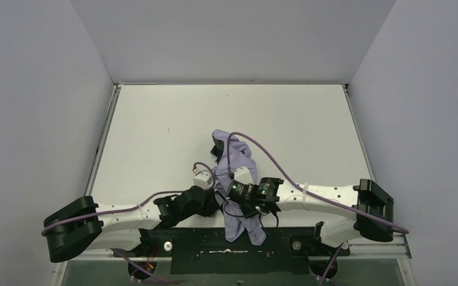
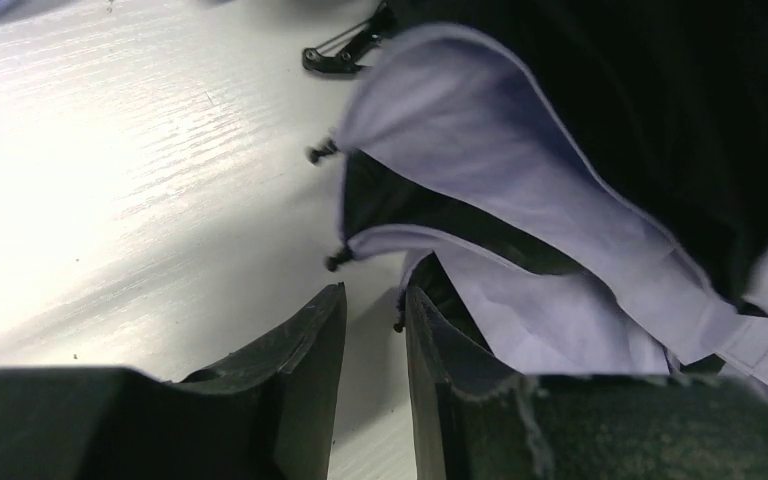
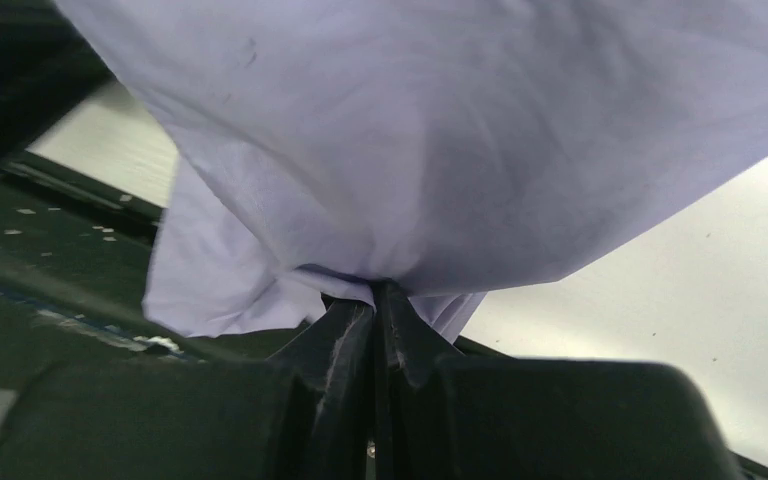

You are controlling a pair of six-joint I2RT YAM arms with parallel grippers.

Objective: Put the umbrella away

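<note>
- The right jaws are pressing together on a gathered fold of the umbrella's (image 3: 440, 150) lavender canopy, pinching the cloth at their very tips.
- The left jaws are standing slightly apart with nothing between them. They are hovering low over the surface (image 2: 110, 200), just beside a canopy edge and its small rib tips (image 2: 334, 262).
- The umbrella is lying crumpled near the front middle of the surface, between the two arms. Its cloth is trailing over the near edge onto the black mounting plate (image 1: 214, 247).
- The canopy is looking soft, light and rather slick, so a pinch on cloth alone is probably going to drag folds without moving the frame.
- The thin metal ribs are likely bending easily, so squeezing or levering on them is risking damage.
- A firmer hold is probably waiting on the stiff shaft or handle, though neither is showing clearly here. The bunched cloth close to the frame is looking like the next best place.
</note>
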